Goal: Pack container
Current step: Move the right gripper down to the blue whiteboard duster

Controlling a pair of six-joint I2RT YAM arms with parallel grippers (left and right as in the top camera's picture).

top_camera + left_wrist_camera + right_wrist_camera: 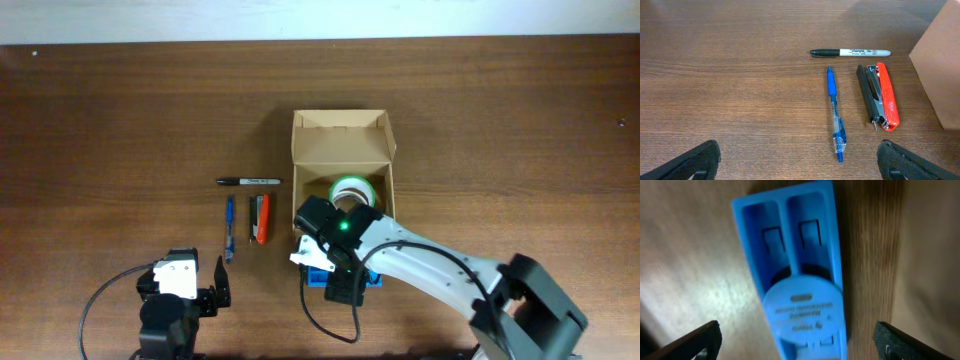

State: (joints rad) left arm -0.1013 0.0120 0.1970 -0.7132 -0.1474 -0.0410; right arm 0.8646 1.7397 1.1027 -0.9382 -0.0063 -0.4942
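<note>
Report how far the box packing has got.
Done: the tape roll lies in the box. In hand: the right gripper hangs open over the blue case, not gripping it. Left: that case, marker, pen and stapler lie on the table; the left gripper is open, empty.
</note>
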